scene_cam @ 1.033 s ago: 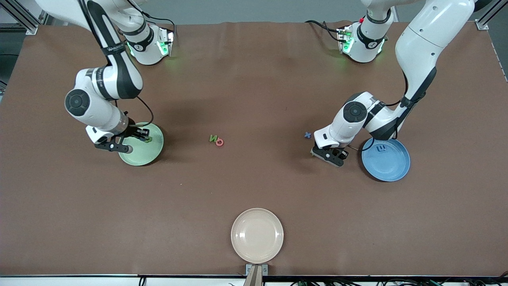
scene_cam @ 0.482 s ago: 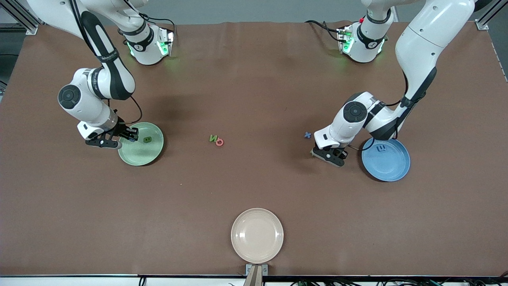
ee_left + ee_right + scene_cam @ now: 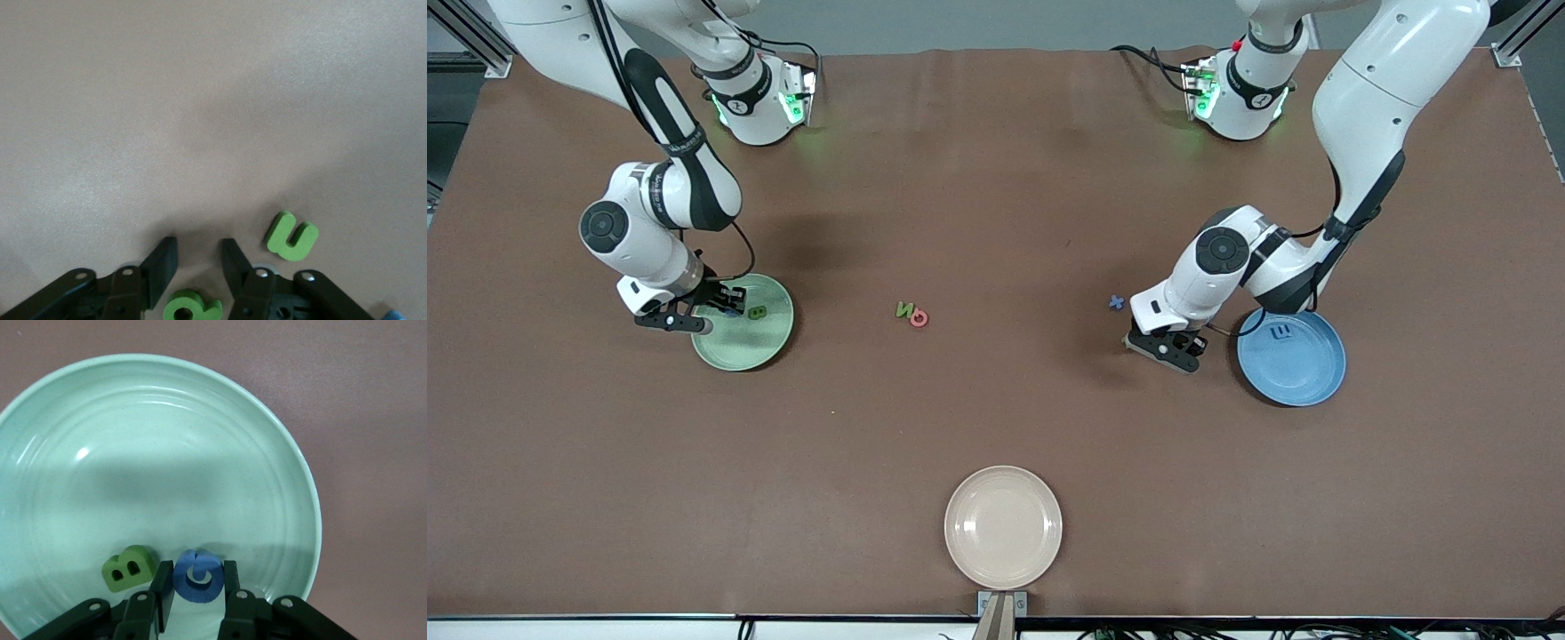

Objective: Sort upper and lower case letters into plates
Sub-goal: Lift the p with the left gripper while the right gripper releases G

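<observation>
Brown counter (image 3: 996, 204) is carrying everything. Landmark: the pale green plate (image 3: 760, 342), sitting toward the right arm's end.

Right pincer (image 3: 193, 590) is hanging over that plate w/ its fingers (image 3: 162, 585) pinching a blue round letter (image 3: 197, 575). A green B (image 3: 757, 312) is lying in the plate just beside the blue letter; in the right wrist view the B (image 3: 129, 568) is showing flat on the plate floor (image 3: 147, 467).

Blue plate (image 3: 1303, 378) is sitting well apart from the green plate, toward the left arm's end, approx. the same nearness to the front camera. A small dark blue letter (image 3: 1281, 332) is lying in it.

Left pincer (image 3: 199, 263) is sitting low over bare counter beside the blue plate, on the side facing the green plate. Its fingers (image 3: 160, 267) are standing slightly apart w/ nothing between them. A green r-like letter (image 3: 190, 307) is lying at the fingers' base, and a green u (image 3: 291, 236) is just beside them.

Betw. the two plates: a green N (image 3: 905, 310) touching a red round letter (image 3: 919, 317), and a small blue x (image 3: 1116, 302) closer to the blue plate.

Cream-beige plate (image 3: 1003, 527) is sitting nearer the front camera than the green plate, mid-counter.
</observation>
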`<state>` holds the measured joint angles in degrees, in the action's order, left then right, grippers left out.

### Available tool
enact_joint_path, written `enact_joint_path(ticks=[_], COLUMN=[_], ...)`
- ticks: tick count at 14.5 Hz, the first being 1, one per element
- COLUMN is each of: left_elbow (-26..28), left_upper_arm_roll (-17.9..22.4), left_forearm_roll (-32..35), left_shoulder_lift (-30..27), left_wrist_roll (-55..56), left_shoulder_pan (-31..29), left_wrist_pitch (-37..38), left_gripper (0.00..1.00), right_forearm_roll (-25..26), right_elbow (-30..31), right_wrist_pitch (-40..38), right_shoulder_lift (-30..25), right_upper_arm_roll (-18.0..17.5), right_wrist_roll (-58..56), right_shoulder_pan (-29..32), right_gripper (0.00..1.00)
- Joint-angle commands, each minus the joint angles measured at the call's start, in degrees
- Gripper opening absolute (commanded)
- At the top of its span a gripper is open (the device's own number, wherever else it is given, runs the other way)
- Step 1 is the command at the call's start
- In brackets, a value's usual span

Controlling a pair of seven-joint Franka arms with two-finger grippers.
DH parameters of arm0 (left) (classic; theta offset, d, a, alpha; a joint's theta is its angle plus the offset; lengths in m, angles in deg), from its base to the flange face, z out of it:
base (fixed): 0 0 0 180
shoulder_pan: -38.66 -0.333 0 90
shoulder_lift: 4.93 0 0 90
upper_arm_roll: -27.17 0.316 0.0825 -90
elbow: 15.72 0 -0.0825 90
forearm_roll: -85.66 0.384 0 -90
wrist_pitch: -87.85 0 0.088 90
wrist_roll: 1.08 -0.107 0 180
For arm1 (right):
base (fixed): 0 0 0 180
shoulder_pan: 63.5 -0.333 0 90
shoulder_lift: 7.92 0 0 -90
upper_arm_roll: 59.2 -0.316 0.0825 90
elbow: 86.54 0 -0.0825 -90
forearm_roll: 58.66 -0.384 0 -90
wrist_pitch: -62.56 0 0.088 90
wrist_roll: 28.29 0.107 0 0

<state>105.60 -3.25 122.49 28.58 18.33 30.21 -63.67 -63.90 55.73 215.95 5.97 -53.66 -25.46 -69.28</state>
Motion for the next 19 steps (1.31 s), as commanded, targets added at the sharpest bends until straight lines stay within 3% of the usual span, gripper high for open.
enact_joint_path(ticks=[1,2,3,7,10,13,19], left_elbow=[0.1,0.4,1.0,3.3,3.6,3.6,3.7], left_upper_arm_roll=[-0.2,-0.4,-0.7,-3.1,-7.7,-9.7,-9.7], left_forearm_roll=[1.5,1.5,1.5,1.4,1.4,0.9,0.8], left_shoulder_lift=[-0.2,-0.8,-1.1,-2.8,-2.9,-2.6,-2.0], left_wrist_roll=[1.4,1.4,1.4,1.4,1.5,2.5,4.5], left_shoulder_pan=[-0.6,-0.7,-0.9,-4.3,-8.6,-10.3,-10.1], left_wrist_pitch=[2.3,3.0,3.6,4.0,8.0,8.8,8.8], left_gripper=[0.47,0.47,0.48,0.48,0.48,0.49,0.49], right_forearm_roll=[0.7,0.7,0.7,0.5,0.4,0.2,0.1], right_elbow=[0.6,0.6,0.4,-2.2,-6.9,-9.4,-19.7], right_wrist_pitch=[0.1,0.1,-0.2,-4.7,-12.2,-11.2,-10.7], right_shoulder_lift=[-0.8,-0.9,-1.0,-2.2,-3.5,-2.6,8.3], right_upper_arm_roll=[-0.9,-0.9,-0.9,-1.2,-1.2,-1.2,-1.1], right_wrist_roll=[-0.9,-1.0,-0.9,3.4,15.0,26.8,59.9], right_shoulder_pan=[2.0,2.0,1.9,-0.2,-6.4,-13.6,-24.1], right_gripper=[0.56,0.84,1.00,1.00,1.00,1.00,1.00])
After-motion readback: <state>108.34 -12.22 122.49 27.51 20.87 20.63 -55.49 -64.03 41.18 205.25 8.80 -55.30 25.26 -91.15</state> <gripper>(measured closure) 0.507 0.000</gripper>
